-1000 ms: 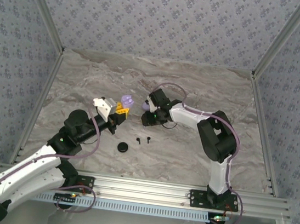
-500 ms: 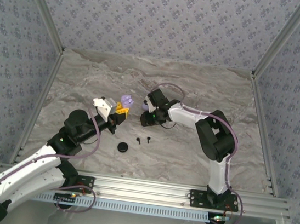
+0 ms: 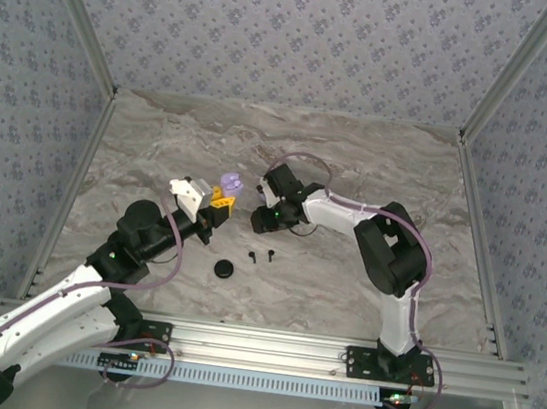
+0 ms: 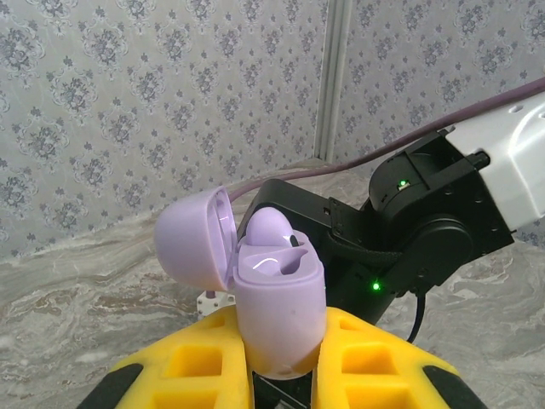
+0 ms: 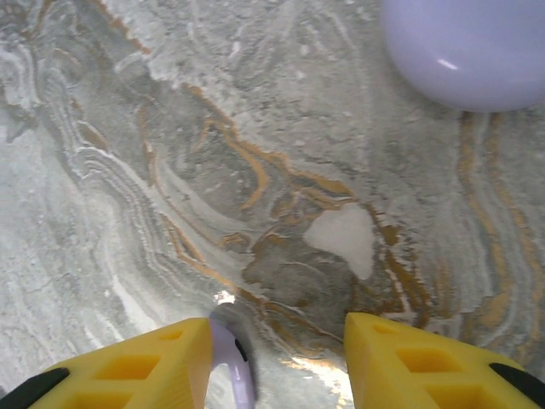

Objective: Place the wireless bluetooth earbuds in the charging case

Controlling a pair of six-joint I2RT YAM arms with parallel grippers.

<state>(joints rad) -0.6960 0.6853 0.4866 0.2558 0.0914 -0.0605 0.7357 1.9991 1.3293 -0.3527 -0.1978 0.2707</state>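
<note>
— Left fingers (image 3: 220, 198), overhead view?
— Clamped on the lilac charging case (image 3: 229, 185), which is held above the counter (image 3: 162, 129) near its middle. The right arm (image 3: 353, 215) bends in from the right, its head just beside the case.

— Loose items, same view?
— Black earbuds (image 3: 252, 256): a pair, side by side on the counter, nearer the case than the bases. Black disc (image 3: 224, 269): just left of the pair, apart from it.

— Left wrist view?
— Left fingers are yellow, one on each side of the case, gripping its lower half. The case is upright, with its lid (image 4: 197, 240) swung open to the picture's left. Seated lilac bud (image 4: 271, 228): one, at the back of the case body, rising above the rim. The right arm's black head stands close behind.

— Right wrist view?
— Right fingers (image 5: 128, 366) are yellow and stand partly apart, with bare counter between them and nothing clamped. Loose lilac earbud (image 5: 232, 358): against the inner face of the finger on the picture's left. Whether it rests on the counter cannot be told. Another lilac object shows as a smooth rounded shape in the upper right corner.
</note>
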